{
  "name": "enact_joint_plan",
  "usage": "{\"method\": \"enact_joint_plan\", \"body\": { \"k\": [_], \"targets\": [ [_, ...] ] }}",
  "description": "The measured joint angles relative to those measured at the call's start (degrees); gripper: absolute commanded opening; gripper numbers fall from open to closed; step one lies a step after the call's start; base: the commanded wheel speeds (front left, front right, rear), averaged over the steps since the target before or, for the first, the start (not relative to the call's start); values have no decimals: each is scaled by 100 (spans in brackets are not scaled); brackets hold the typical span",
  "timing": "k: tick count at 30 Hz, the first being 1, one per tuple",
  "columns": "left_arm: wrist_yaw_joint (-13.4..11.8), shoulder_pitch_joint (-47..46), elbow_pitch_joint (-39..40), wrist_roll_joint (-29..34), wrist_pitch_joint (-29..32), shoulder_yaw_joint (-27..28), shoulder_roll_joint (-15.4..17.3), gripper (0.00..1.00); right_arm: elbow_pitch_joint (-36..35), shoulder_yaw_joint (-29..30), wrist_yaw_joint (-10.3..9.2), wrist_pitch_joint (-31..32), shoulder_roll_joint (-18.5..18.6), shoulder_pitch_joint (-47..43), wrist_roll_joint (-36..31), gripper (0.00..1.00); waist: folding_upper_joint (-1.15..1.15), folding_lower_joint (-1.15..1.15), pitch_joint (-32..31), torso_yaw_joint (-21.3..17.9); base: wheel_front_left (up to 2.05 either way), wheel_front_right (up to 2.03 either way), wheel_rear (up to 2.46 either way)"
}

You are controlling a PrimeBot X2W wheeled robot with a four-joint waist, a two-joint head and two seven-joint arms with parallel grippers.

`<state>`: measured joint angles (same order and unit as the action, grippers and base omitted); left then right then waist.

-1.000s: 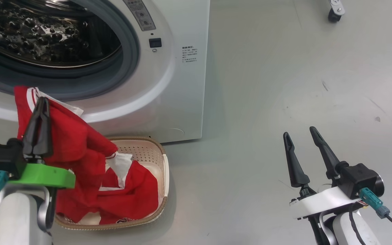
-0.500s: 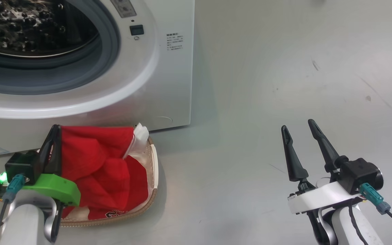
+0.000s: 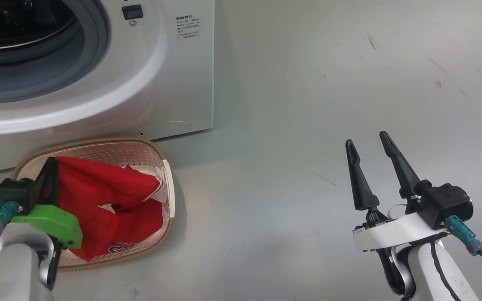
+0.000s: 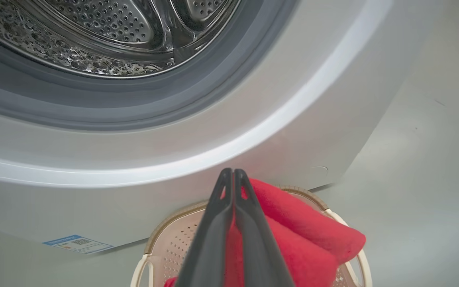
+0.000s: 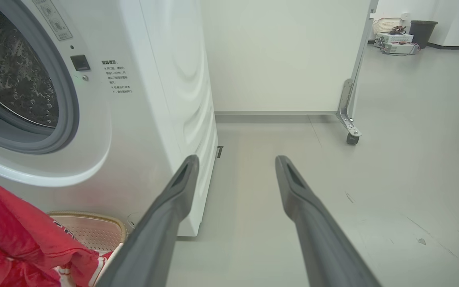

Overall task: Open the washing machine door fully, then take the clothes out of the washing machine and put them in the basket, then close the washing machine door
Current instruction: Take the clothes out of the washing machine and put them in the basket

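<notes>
Head view: at eight o'clock my left tool (image 3: 51,163) is pinched tight on the clothes (image 3: 111,196). The red fabric drapes down into the basket (image 3: 157,152), which sits against the washing machine (image 3: 174,83) at eight o'clock. At four o'clock my right tool (image 3: 366,139) is spread wide, holding nothing, over the floor (image 3: 287,167).

On the floor (image 3: 287,125), the basket (image 3: 98,143) lies just before the washing machine (image 3: 161,83), at eight o'clock in the head view, with the clothes (image 3: 111,196) in it. The right gripper (image 3: 366,139) hangs well apart, at four o'clock.
</notes>
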<state>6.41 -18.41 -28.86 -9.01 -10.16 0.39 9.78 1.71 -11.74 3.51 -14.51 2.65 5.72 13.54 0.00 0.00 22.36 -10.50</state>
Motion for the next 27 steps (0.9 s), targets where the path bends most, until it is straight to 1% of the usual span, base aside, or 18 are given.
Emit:
{"method": "enact_joint_plan", "body": {
  "k": [11,17,25,27],
  "targets": [
    [1,-608,-694,-101,94,136,33,0,-110,5,-14,0,-4,151,-3,100,0,0,583,-212,0,0,0],
    [1,-805,-1156,-225,162,193,47,0,-174,76,-67,0,-7,207,-69,100,0,0,872,-294,0,0,0],
    [-15,-960,-1841,-250,209,288,53,0,-202,147,-71,0,-9,265,-178,100,0,0,1135,-269,0,0,0],
    [-82,-985,-1984,-258,210,330,56,0,-213,160,-73,0,-10,274,-231,100,0,0,1158,-234,0,0,0]
  ]
}}
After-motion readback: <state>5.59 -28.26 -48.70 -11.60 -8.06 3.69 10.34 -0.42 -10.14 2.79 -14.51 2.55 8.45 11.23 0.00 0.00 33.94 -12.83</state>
